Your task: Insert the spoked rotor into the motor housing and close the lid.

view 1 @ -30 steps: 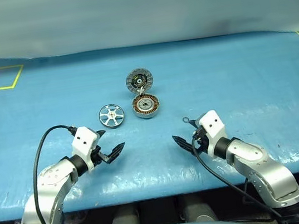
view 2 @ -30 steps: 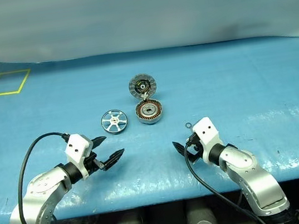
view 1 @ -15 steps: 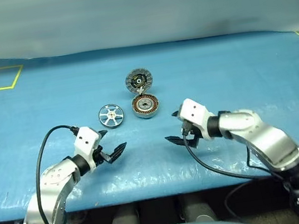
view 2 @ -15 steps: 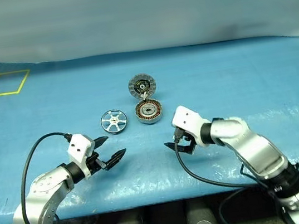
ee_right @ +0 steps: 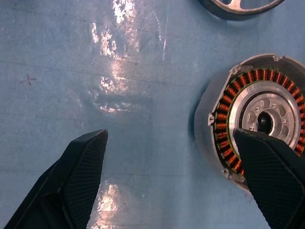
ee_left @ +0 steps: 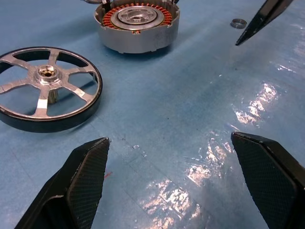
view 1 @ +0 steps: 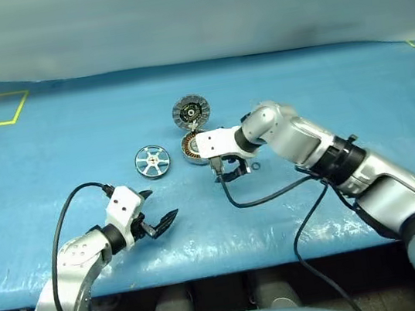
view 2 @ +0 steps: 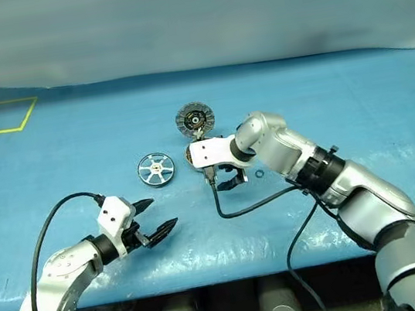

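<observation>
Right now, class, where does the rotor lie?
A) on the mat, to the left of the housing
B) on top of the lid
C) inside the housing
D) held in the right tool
A: the rotor lies flat on the blue mat, apart from the housing and to its left; both tools are open and empty.

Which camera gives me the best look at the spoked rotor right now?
Left wrist view: the spoked rotor lies close and whole, spokes and hub plain. Both eye views show it small, left of the motor housing. Right wrist view catches just its rim.
</observation>
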Controlling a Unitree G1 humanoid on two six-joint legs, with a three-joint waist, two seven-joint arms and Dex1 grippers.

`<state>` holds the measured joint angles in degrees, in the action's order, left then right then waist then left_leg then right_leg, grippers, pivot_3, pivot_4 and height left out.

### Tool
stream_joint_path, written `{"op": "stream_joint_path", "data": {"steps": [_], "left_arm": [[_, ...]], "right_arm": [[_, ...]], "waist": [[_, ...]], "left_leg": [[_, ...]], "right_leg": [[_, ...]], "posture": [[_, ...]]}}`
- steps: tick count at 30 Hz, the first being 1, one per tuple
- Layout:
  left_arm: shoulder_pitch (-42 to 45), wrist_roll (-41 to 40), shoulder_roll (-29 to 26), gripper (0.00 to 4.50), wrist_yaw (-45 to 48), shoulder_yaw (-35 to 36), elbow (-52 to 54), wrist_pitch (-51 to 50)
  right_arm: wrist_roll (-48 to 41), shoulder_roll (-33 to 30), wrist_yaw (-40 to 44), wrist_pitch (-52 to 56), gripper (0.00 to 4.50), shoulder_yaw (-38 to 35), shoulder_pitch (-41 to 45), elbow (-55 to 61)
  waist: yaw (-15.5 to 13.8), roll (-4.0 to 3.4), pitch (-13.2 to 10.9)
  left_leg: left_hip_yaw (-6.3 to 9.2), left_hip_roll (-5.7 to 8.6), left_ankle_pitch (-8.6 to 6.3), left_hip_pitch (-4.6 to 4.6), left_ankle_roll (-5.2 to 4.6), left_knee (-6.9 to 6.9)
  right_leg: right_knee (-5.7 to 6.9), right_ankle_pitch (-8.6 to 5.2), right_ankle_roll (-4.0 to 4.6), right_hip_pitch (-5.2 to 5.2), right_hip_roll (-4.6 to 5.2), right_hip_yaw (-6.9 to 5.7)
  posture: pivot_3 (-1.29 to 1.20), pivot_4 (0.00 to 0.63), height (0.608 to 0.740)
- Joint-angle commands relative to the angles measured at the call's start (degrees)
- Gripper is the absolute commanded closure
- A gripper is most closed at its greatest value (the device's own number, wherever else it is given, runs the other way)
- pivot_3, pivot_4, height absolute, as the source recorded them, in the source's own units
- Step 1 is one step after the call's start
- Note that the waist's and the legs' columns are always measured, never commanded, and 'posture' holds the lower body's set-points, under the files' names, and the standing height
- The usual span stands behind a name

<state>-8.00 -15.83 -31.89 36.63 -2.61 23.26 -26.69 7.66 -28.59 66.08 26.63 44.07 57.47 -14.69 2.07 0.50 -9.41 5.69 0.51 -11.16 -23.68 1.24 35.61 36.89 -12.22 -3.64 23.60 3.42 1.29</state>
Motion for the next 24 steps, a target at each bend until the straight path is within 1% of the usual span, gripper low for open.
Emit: {"op": "stream_joint_path", "data": {"steps": [1,5,10,17,24], "left_arm": [[-0.51,1.47,-0.29,0.05,-0.27,-0.33,3.05,2.98],[-1.69,3.53,0.53,0.05,-1.38,-1.15,3.32,5.58],[-2.79,4.77,1.40,0.05,-2.12,-1.58,3.39,8.35],[-3.17,5.26,2.22,0.05,-2.58,-1.73,3.19,9.93],[-3.78,5.09,2.62,0.05,-3.03,-1.63,3.35,10.19]], "right_arm": [[3.41,2.20,0.27,-5.65,0.05,-0.86,3.75,-6.01],[5.13,6.07,-1.06,-9.56,0.05,-2.44,6.46,-13.79],[6.70,8.59,-1.13,-13.29,0.05,-3.65,7.72,-19.14],[8.87,11.55,-1.31,-16.24,0.05,-4.71,8.44,-25.58],[11.40,12.28,-0.07,-17.88,0.05,-4.66,8.40,-29.55]], "waist": [[-0.01,-0.01,-0.01],[0.13,-0.04,-0.02],[0.17,-0.09,-0.05],[0.23,-0.13,-0.08],[0.34,-0.17,-0.10]], "left_leg": [[0.00,0.00,0.00,0.01,0.00,0.01],[-0.02,0.00,0.01,0.07,0.02,0.01],[-0.01,-0.01,0.01,0.06,0.02,-0.03],[-0.02,-0.01,0.02,0.07,0.03,-0.03],[-0.02,-0.01,0.02,0.08,0.03,-0.03]], "right_leg": [[0.00,0.01,0.01,0.00,0.00,0.00],[0.03,0.02,0.02,-0.03,0.00,0.01],[0.06,0.15,0.17,0.02,-0.02,0.01],[0.06,0.16,0.20,0.02,-0.02,0.01],[0.08,0.17,0.18,0.01,-0.03,0.01]], "posture": [[0.00,0.150,0.740],[0.00,0.150,0.740],[0.00,0.150,0.740],[0.00,0.150,0.740],[0.00,0.150,0.740]]}}
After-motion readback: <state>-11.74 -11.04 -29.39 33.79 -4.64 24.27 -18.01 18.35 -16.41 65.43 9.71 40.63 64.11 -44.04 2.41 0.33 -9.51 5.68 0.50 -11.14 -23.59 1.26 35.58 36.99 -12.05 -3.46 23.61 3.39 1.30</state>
